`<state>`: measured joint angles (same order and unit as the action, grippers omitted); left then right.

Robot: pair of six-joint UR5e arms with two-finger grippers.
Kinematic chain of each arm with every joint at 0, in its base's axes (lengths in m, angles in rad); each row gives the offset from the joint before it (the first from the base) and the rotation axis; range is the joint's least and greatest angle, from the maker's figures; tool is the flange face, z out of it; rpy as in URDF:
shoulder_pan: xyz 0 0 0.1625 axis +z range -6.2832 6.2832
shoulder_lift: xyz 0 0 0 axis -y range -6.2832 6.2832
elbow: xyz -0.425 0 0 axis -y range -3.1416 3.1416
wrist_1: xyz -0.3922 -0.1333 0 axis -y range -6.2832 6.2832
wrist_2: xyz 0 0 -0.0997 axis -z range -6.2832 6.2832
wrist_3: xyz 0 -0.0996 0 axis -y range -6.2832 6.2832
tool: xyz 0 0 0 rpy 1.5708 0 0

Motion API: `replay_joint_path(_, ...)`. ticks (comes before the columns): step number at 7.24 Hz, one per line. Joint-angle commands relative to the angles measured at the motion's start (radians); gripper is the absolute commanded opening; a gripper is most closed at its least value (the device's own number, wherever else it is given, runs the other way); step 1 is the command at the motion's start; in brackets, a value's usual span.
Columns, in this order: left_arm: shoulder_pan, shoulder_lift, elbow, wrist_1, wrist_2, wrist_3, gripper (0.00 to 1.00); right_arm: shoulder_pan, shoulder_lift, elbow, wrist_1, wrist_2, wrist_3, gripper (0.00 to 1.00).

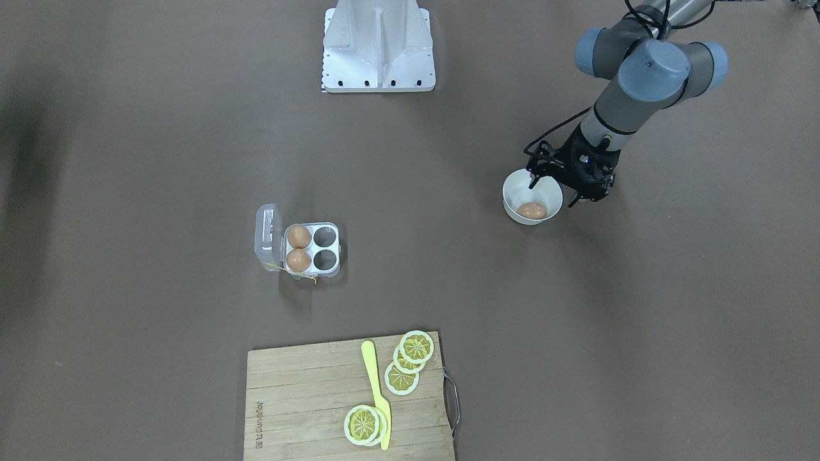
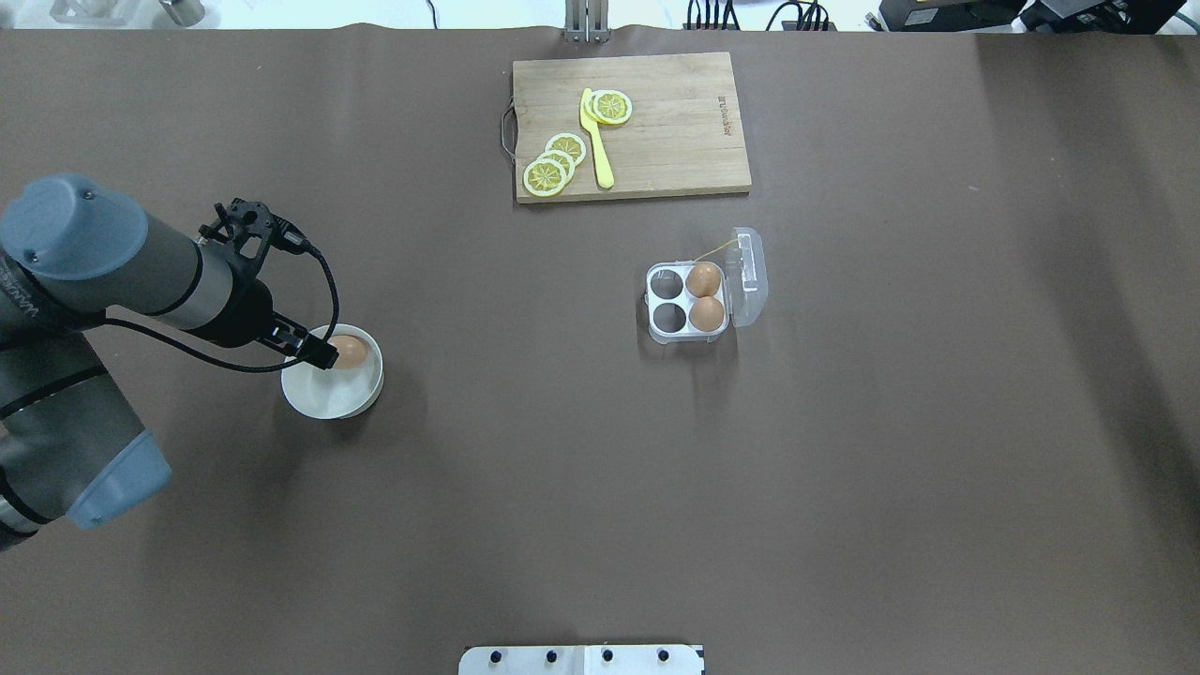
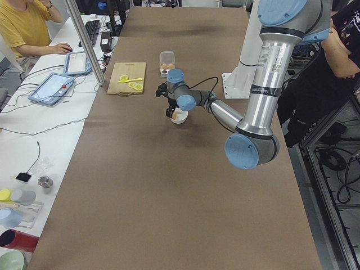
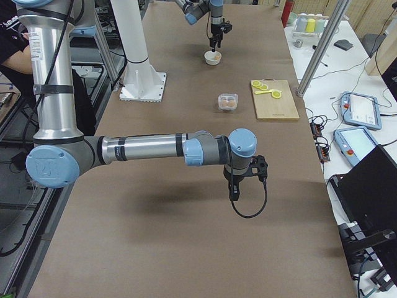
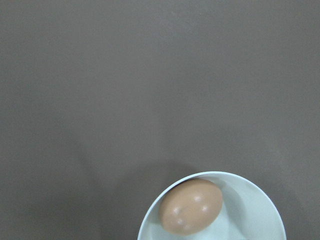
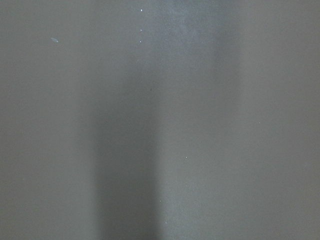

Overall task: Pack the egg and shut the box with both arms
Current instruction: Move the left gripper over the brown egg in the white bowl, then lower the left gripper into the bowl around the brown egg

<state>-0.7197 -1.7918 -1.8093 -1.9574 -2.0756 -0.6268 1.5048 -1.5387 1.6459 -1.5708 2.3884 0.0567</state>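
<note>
— What do you see, largest thing first?
— The box [image 1: 312, 248] stands on the tabletop [image 1: 410, 294] well apart from your left gripper [image 1: 552, 190], lid open, two cells filled. That gripper hangs spread wide, holding nothing, over the white bowl [image 1: 516, 192]. The egg [image 1: 532, 210] lies in the bowl just beneath it.
— And the right gripper [image 4: 234, 194]?
— You cannot tell its spread.
</note>
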Motion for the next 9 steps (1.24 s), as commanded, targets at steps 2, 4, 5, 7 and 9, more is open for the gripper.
replay_joint_path(2,0.038,-0.011,0.008,0.005,-0.003,-0.008,0.82,0.000,-0.003,0.000,0.000,0.000,0.000,1.00)
replay_joint_path(4,0.052,-0.038,0.013,0.046,-0.004,-0.053,0.82,0.000,-0.003,0.002,0.000,-0.002,0.000,1.00)
replay_joint_path(5,0.052,-0.037,0.016,0.046,-0.006,-0.053,0.82,0.000,-0.003,0.002,0.000,-0.002,0.000,1.00)
replay_joint_path(7,0.052,-0.040,0.033,0.048,-0.009,-0.051,0.80,0.000,-0.005,0.002,0.000,-0.003,0.000,1.00)
replay_joint_path(9,0.054,-0.044,0.042,0.048,-0.011,-0.051,0.74,0.000,-0.005,0.003,0.000,-0.008,0.000,1.00)
